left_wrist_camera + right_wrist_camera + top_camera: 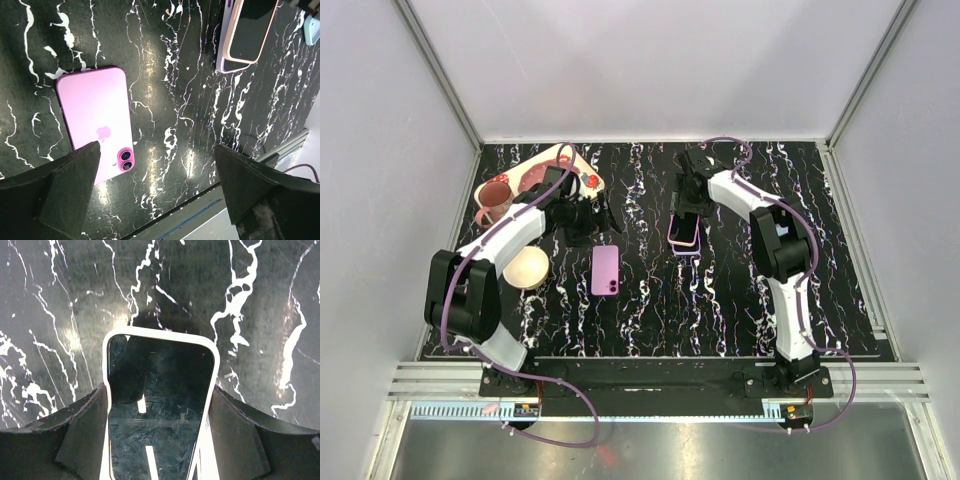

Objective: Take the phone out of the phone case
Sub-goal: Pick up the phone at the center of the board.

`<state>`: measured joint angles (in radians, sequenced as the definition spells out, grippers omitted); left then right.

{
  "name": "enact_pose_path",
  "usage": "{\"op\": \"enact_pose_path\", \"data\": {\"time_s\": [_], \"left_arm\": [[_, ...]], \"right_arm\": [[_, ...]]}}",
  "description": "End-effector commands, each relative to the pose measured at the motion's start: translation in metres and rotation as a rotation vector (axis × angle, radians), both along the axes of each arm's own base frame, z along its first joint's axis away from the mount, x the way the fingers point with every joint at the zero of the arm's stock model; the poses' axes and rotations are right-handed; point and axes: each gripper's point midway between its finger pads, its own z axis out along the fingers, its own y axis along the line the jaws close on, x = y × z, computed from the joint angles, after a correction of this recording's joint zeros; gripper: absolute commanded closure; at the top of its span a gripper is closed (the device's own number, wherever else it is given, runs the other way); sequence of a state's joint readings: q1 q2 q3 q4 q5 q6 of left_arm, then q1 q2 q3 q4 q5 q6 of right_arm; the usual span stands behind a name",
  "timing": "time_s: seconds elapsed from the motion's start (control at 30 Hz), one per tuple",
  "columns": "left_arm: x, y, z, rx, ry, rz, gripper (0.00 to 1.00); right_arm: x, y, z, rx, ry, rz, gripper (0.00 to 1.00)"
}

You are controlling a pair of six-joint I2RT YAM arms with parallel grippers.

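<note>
The right gripper is squeezing the case by its long sides, with the phone lying screen-up inside, near the bench centre. The left gripper is hovering wide open, empty. I'd be pinning the case with it and peeling one corner first.

Top external: high at near edge, looking down on whole table. Wrist views: close, downward; right nearest. All three share cased phone.

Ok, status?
Left fingers open, empty. Right fingers clamped on phone, not yet out of case. Pink phone nearby, not blocking.
</note>
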<state>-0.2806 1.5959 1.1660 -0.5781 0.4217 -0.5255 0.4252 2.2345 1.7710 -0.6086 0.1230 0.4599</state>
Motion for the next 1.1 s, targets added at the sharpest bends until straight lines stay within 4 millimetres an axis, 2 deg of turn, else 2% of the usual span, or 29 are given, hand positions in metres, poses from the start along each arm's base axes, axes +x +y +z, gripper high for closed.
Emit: {"op": "enact_pose_path", "data": {"time_s": [0.0,0.2,0.43,0.6,0.77,0.9,1.07], "left_arm": [[0.016,-0.017,0.022,-0.104,-0.058,0.007,0.01],[0.016,-0.047,0.039,-0.269,-0.086,-0.057,0.01],[0.001,-0.085,0.031,-0.383,-0.068,-0.152,0.01],[0.004,-0.107,0.033,-0.442,-0.084,-0.182,0.02],[0.012,-0.124,0.025,-0.451,-0.076,-0.183,0.13],[0.014,-0.138,0.018,-0.446,-0.065,-0.191,0.18],[0.019,-0.149,0.022,-0.459,-0.067,-0.189,0.26]], "right_arm": [[0.002,0.01,0.071,0.089,-0.127,0.013,0.57],[-0.009,0.023,0.094,0.202,-0.152,0.026,0.6],[-0.027,0.046,0.12,0.4,-0.161,0.036,0.62],[-0.04,0.054,0.133,0.479,-0.153,0.051,0.63],[-0.05,0.061,0.138,0.516,-0.147,0.065,0.62],[-0.057,0.066,0.138,0.535,-0.138,0.071,0.62],[-0.064,0.07,0.137,0.536,-0.131,0.081,0.63]]}}
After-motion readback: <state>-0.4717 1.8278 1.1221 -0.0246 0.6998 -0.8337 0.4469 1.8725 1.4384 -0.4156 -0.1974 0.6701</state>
